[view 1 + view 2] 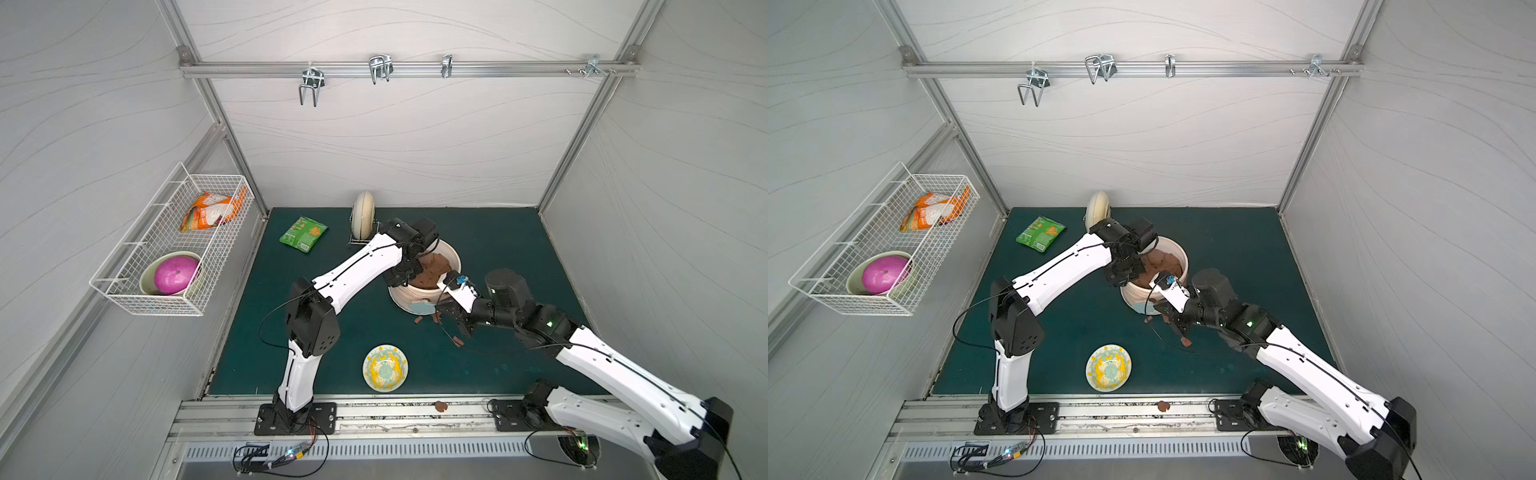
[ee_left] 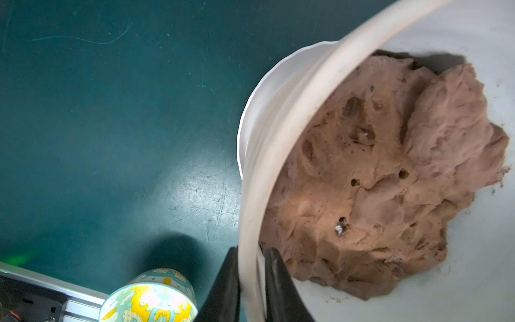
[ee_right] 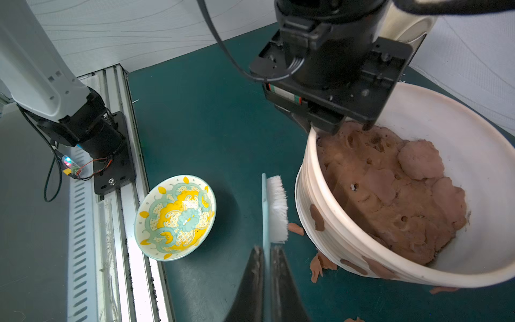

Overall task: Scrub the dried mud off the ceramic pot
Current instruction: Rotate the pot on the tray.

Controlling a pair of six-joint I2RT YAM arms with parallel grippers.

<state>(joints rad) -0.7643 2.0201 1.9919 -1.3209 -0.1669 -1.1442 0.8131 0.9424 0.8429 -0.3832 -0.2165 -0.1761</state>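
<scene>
– Cream-white ribbed ceramic, that's the ceramic pot point(image 1: 409, 296). It sits roughly mid-mat on the green mat point(image 1: 519, 249), a touch toward the far side, right between the two arms. Anyone see how it's being held?

– Yep, the left wrist cam nails it. The left gripper point(image 2: 250, 259) is clamped on the pot's left rim, one finger outside the wall and one inside. The inside finger is right next to the big brown soil lump point(image 2: 376, 181) filling the bottom.

– And the other arm?

– The right gripper point(image 3: 266, 249) is clenched on the pale blue handle of a brush point(image 3: 276, 209). Its white bristles face the pot's near wall, low down by the flared base. They're just beside it, but I honestly can't tell if they touch.

– So where's the dried mud point(image 3: 317, 217)?

– A few reddish-brown patches are stuck on the near outer wall, below the rim. There are also loose flakes point(image 3: 296, 228) on the mat just beside the base. One stray flake point(image 1: 440, 406) lies on the metal rail point(image 1: 374, 415) at the near edge.

– Anything else close by?

– Just the yellow-patterned dish point(image 1: 385, 368) on the near part of the mat, well apart from the pot.
</scene>
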